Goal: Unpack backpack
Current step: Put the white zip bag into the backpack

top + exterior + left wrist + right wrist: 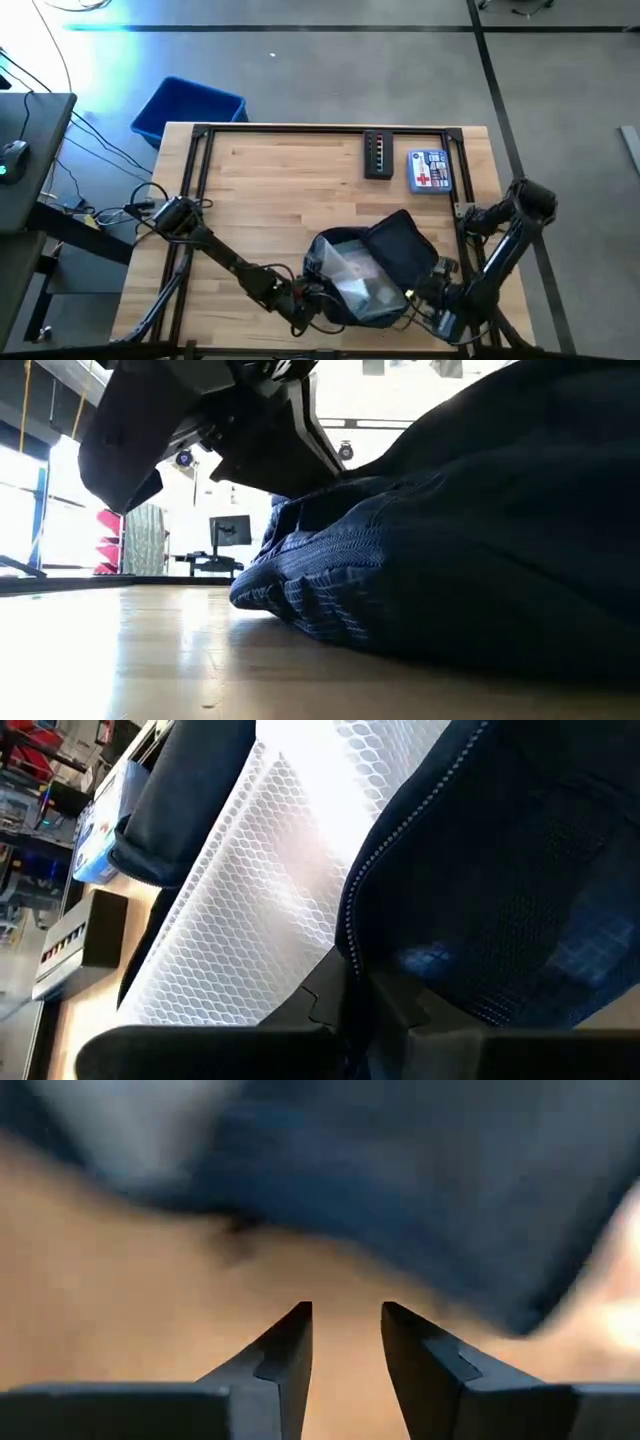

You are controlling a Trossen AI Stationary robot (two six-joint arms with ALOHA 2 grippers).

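Observation:
The dark navy backpack (395,250) lies on its side near the table's near edge, its mouth gaping toward the left. A pale netted pouch (358,280) shows in the mouth, also in the left wrist view (250,910). My left gripper (318,300) is at the near-left rim of the mouth, shut on it. My right gripper (425,292) is at the backpack's near-right side. Its fingers (345,1330) stand a little apart over bare wood, with nothing between them and the navy fabric (420,1190) just ahead. My left gripper pinches the zippered edge of the backpack's mouth (352,955) between its two fingers. It comes low from the table's left. The edge runs up and away from the fingers, with the netted pouch beside it. The backpack's body rests on the table (330,630).
A black box with coloured marks (378,155) and a white-and-blue packet (430,170) lie at the far right of the table. A bright blue bin (188,108) stands on the floor beyond the far left corner. Bare wood (270,190) spans the left and middle.

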